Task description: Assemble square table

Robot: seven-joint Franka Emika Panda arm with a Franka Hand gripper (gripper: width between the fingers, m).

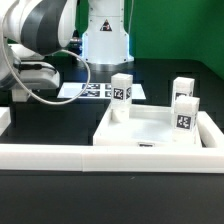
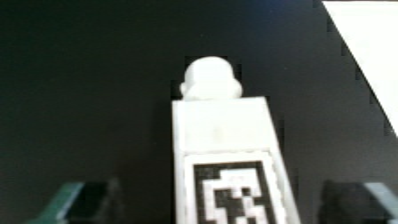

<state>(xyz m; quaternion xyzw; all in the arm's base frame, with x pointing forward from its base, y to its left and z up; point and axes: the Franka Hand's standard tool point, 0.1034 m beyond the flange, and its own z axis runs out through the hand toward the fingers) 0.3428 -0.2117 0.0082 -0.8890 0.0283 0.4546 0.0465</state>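
The white square tabletop (image 1: 150,128) lies with its raised rim up at the exterior view's right. Three tagged white legs stand upright at its corners: one at the far left corner (image 1: 121,92), two on the right side (image 1: 183,90) (image 1: 183,112). In the wrist view a fourth white leg (image 2: 222,140) with a black-white tag lies on the black table, its rounded tip pointing away. My gripper (image 2: 217,203) is open and straddles this leg, with a dark gap on each side between fingers (image 2: 80,200) and leg. In the exterior view the gripper (image 1: 28,92) is low at the left and partly hides that leg.
The long low white border wall (image 1: 60,155) runs along the front of the table. The marker board (image 1: 92,90) lies flat behind the gripper, near the white robot base (image 1: 105,35). A white edge (image 2: 368,55) shows at the side of the wrist view.
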